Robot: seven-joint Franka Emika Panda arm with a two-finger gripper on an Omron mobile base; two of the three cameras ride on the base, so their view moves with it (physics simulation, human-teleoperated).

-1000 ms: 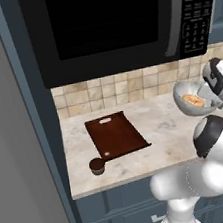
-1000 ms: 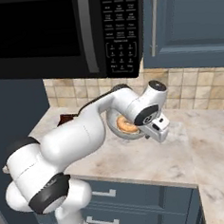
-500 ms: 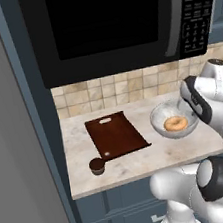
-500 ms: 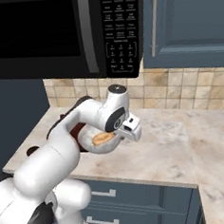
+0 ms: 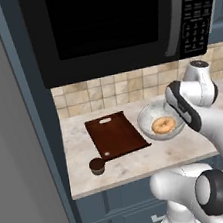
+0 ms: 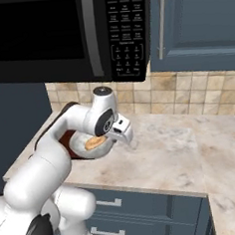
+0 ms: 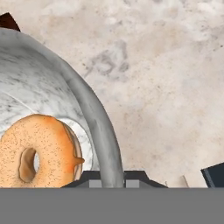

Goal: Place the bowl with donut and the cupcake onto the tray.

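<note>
Two small dark fingertips of the gripper (image 7: pixel 113 177) were seen pinched on the rim of the round, glossy, light grey-white bowl (image 5: pixel 158 121), one on each side of its wall in the hand view. The bowl was held above the beige marbled stone counter (image 5: pixel 179 146), just beside the right edge of the flat, dark reddish-brown rectangular tray (image 5: pixel 116 134); whether the two touched could not be told. A small orange-tan glazed ring donut (image 5: pixel 163 125) was seen lying inside the bowl, its central hole visible in the hand view (image 7: pixel 37 151). The tray was laid flat on the counter, its slot handle hole turned toward the tiled backsplash (image 5: pixel 105 90) and a small white dot near its front corner. A small dark brown chocolate cupcake (image 5: pixel 97 165) was set on the counter just off the tray's front left corner, near the counter's front edge. A black microwave (image 5: pixel 120 21) was mounted above.
</note>
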